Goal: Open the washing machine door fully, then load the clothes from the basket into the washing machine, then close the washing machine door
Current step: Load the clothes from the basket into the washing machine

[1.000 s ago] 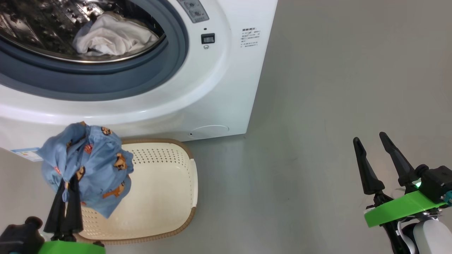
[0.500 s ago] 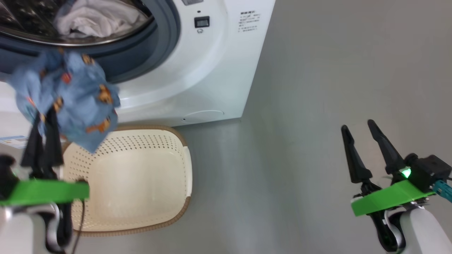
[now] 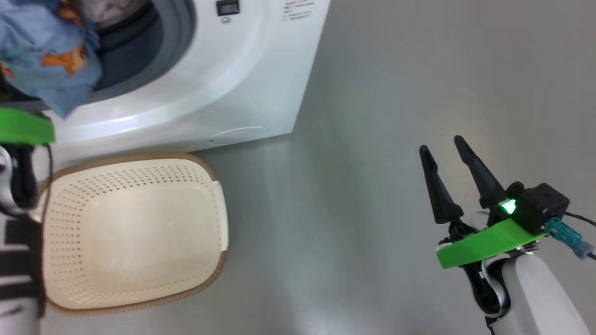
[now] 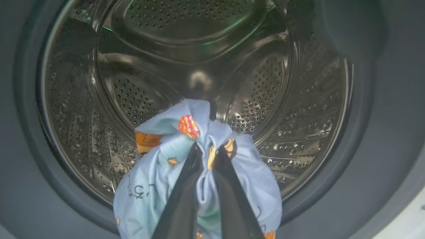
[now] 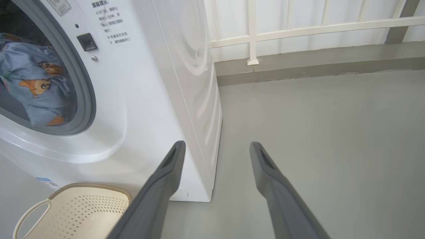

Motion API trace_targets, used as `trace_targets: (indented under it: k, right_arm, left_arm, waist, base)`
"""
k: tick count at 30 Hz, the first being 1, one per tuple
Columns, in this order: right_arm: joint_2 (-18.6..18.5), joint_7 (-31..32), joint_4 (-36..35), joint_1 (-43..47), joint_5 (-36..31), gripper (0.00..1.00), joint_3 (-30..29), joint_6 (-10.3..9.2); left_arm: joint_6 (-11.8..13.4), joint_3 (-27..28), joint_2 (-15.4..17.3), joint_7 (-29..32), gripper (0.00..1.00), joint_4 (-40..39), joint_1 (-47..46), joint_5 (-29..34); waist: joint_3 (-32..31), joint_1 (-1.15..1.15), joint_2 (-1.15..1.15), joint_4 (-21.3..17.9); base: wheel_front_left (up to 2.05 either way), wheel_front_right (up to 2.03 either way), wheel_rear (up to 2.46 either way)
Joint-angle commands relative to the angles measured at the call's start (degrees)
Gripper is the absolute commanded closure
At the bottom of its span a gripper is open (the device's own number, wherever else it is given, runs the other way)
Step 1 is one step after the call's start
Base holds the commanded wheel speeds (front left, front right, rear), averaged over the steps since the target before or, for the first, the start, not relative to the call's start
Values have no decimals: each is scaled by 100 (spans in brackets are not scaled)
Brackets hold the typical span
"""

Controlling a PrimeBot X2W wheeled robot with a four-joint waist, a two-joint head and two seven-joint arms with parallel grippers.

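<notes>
Washing machine stands on the grey floor, with the cream basket just before it. At the steel drum mouth, the left tool pinches a blue printed garment that hides the lower rim. The right tool hangs spread, well apart.

Head view looks down; both wrist views face the washing machine, left one closest.
</notes>
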Motion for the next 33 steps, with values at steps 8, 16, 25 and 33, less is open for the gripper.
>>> trace_targets:
  k: [8,16,25,33]
  right_arm:
    - [195,-27,-104,-165,54,0,270,16]
    - [323,-27,-90,-326,67,0,423,16]
    - [371,-27,-100,-445,79,0,490,16]
    - [365,-27,-85,-463,75,0,462,16]
  left_arm:
    - [-14,28,646,-35,100,1714,-1311,200]
    - [36,-123,841,-35,100,2420,-2344,472]
    - [137,77,843,-35,65,1852,-2526,861]
    - [115,216,774,-35,0,2130,-2460,975]
  waist:
    - [429,0,0,-416]
    - [694,0,0,-568]
    - [862,0,0,-686]
    - [887,0,0,-669]
  base:
    - [0,0,0]
    - [0,0,0]
    - [0,0,0]
    - [0,0,0]
